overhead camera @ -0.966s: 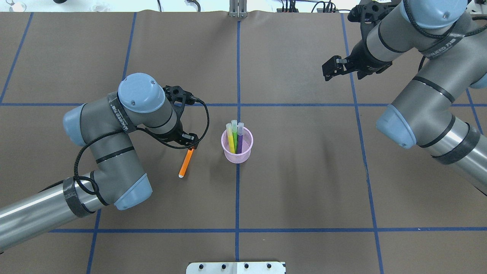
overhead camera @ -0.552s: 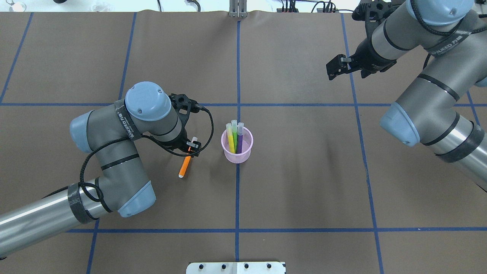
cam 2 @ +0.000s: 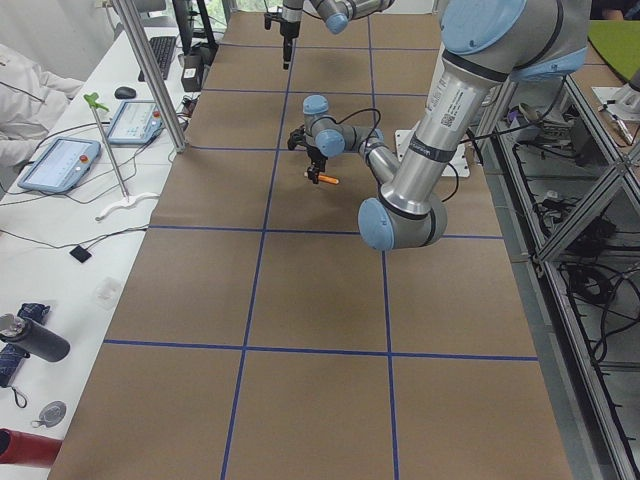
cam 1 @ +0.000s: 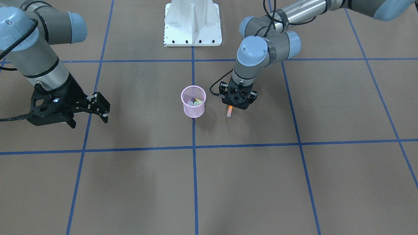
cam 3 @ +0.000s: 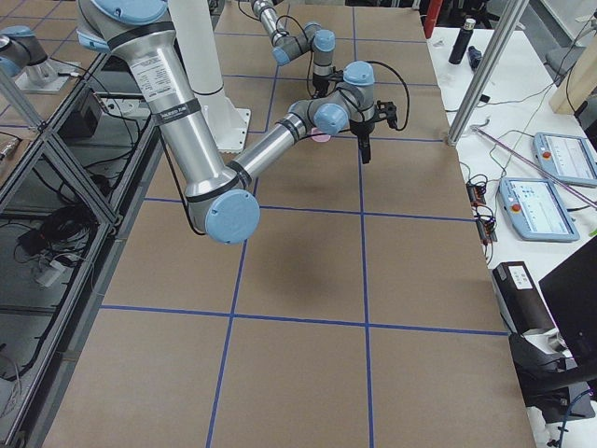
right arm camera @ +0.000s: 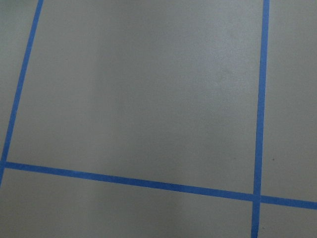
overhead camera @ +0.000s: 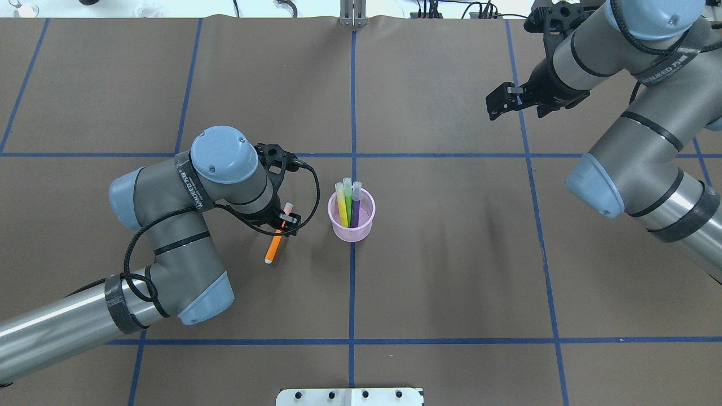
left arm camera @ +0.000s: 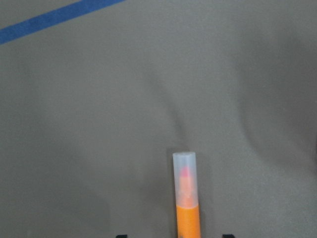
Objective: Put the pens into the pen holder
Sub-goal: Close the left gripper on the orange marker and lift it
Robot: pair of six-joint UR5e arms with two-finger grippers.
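Since a second ago the left gripper (overhead camera: 286,221) has been brought nearer the pen holder (overhead camera: 352,233). Its jaws are set apart astride the slim orange pen (overhead camera: 273,250), which lies flat just beside the holder. Three other pens (overhead camera: 342,206) are stood inside the pink mesh. The matte brown table (overhead camera: 451,270) is gridded with blue tape (overhead camera: 353,293). The right gripper (overhead camera: 498,105) is held spread, well away from the holder.

The pen holder (overhead camera: 351,230) is pink mesh. All 4 pens, the yellow pen (overhead camera: 342,208), green pen (overhead camera: 348,204), purple pen (overhead camera: 356,210) and orange pen (overhead camera: 274,246), have pale translucent caps. The table (overhead camera: 451,254) is brown, crossed by a grid of blue lines (overhead camera: 352,293).
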